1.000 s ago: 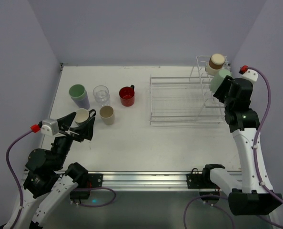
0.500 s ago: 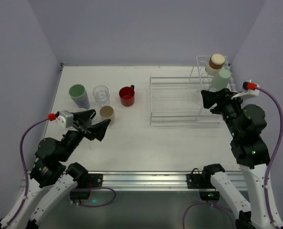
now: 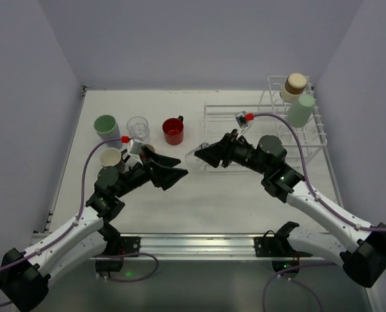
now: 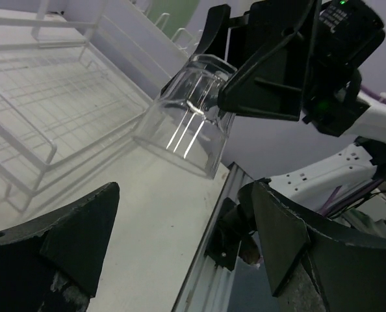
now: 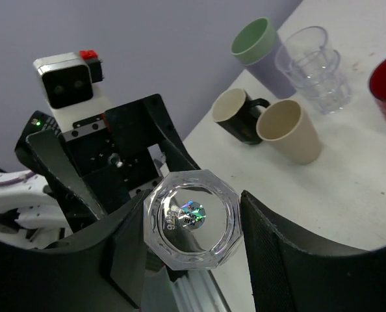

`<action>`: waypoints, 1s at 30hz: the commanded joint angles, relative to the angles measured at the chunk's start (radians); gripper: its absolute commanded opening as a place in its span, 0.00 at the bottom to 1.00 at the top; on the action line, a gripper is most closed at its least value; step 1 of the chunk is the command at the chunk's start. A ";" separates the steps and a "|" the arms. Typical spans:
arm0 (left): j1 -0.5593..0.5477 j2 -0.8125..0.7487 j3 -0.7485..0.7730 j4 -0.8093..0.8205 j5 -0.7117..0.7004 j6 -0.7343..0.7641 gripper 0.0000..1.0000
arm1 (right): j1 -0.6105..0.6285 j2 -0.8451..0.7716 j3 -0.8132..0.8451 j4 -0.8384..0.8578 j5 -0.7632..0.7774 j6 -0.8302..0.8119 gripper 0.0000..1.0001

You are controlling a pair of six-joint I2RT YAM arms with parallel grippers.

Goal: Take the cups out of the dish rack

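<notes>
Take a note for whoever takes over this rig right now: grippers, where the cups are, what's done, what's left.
Right gripper: shut on a clear glass, held above the table between the arms. Left gripper: open, facing that glass, not touching it.
Done, on the table: lavender tumbler, second glass, red mug, black-handled mug, tan cup.
Left: hand off or set down the held glass; tan-brown cup and pale green cup sit in the dish rack's upright part.
</notes>
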 commanded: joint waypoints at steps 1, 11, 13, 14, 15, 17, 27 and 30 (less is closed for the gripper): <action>-0.017 0.033 -0.012 0.261 0.031 -0.112 0.85 | 0.039 0.044 -0.020 0.296 -0.088 0.077 0.21; -0.113 0.095 -0.015 0.316 -0.061 -0.129 0.62 | 0.067 0.125 -0.121 0.521 -0.073 0.171 0.22; -0.114 0.089 -0.017 0.318 -0.087 -0.130 0.39 | 0.074 0.133 -0.149 0.563 -0.079 0.199 0.24; -0.113 0.084 -0.018 0.316 -0.100 -0.129 0.28 | 0.077 0.133 -0.156 0.580 -0.079 0.212 0.25; -0.115 0.078 -0.018 0.298 -0.129 -0.121 0.10 | 0.080 0.127 -0.168 0.577 -0.076 0.216 0.31; -0.114 0.055 -0.006 0.235 -0.164 -0.077 0.00 | 0.080 0.110 -0.178 0.543 -0.067 0.202 0.45; -0.114 0.116 0.320 -0.645 -0.495 0.274 0.00 | 0.080 -0.075 -0.172 0.040 0.142 -0.037 0.99; -0.114 0.246 0.460 -0.849 -0.586 0.360 0.00 | 0.080 -0.157 -0.179 -0.104 0.190 -0.117 0.99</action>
